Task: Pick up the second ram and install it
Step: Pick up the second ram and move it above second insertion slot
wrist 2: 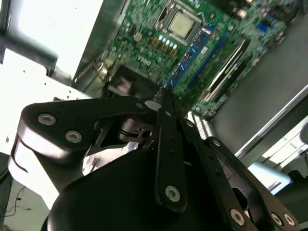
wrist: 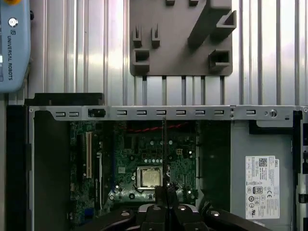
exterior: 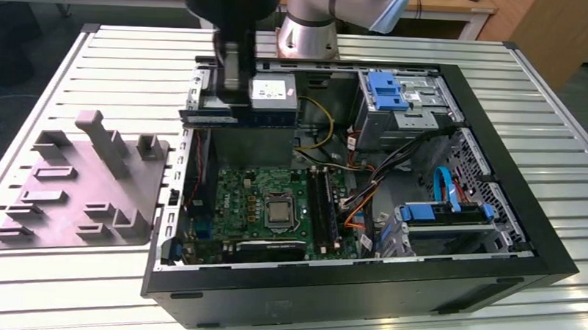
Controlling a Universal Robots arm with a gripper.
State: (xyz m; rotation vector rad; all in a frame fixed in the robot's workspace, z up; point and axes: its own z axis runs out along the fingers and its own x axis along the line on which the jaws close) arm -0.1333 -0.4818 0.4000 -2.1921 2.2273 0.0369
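My gripper (exterior: 235, 103) hangs over the back left of the open computer case (exterior: 466, 270) in the exterior view. It is shut on the second ram (exterior: 239, 117), a slim dark blue stick held level and well above the green motherboard (exterior: 236, 200). In the second wrist view the ram (wrist 2: 192, 53) sticks out from between the closed fingers (wrist 2: 167, 120), with the motherboard (wrist 2: 144, 33) far beneath. In the first wrist view the ram (wrist: 164, 154) appears edge-on as a thin dark line above the processor socket (wrist: 148, 177). The long black memory slots (exterior: 322, 203) lie right of the socket (exterior: 275, 212).
A grey fixture plate (exterior: 78, 190) with upright blocks lies on the slatted table to the exterior view's left of the case. Inside the case are the power supply (exterior: 274, 94), blue drive brackets (exterior: 387, 91), loose cables (exterior: 366, 186) and a drive cage (exterior: 444, 214).
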